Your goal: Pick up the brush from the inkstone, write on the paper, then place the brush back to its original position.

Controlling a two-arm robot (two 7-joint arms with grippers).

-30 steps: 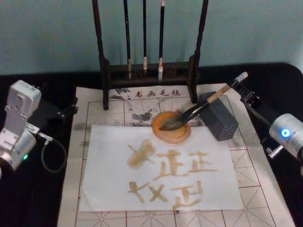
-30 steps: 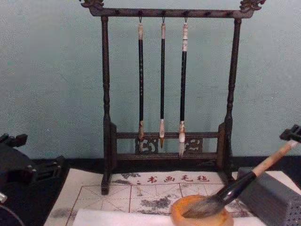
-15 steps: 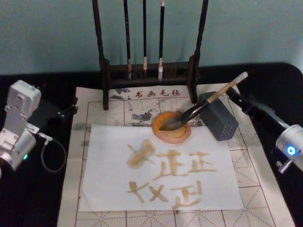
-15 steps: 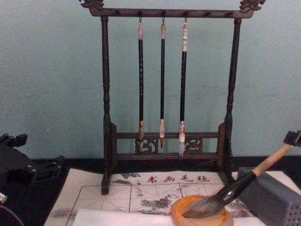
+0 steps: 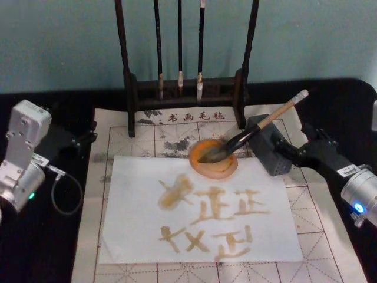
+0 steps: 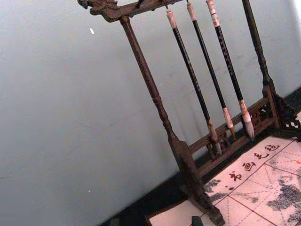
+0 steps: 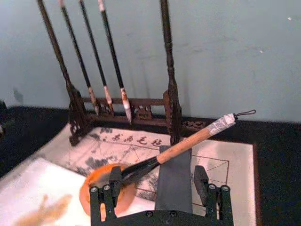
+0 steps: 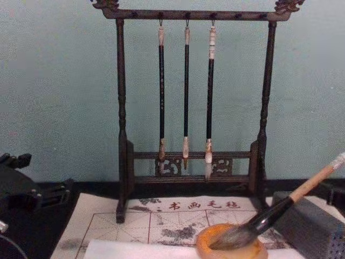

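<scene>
The brush (image 5: 253, 132) lies at a slant, its dark bristles in the round orange inkstone (image 5: 230, 170) and its light wooden handle propped on a grey block (image 5: 274, 150). Nothing holds it. My right gripper (image 5: 294, 143) is open, just right of the block and apart from the handle. In the right wrist view the fingers (image 7: 103, 197) stand wide apart, with the brush (image 7: 188, 141) and inkstone (image 7: 94, 183) beyond them. The white paper (image 5: 135, 194) lies in front of the inkstone and bears several amber-brown strokes. My left gripper (image 5: 82, 138) is parked at the far left.
A dark wooden rack (image 5: 182, 88) with three thin hanging brushes stands behind the inkstone. A beige mat (image 5: 330, 236) with a red grid lies under the paper. A grey cable loop (image 5: 65, 194) lies by the left arm.
My right gripper has drawn back from the brush's top end, toward the left and nearer to me. The brush has stayed in the inkstone. The left arm has not moved.
</scene>
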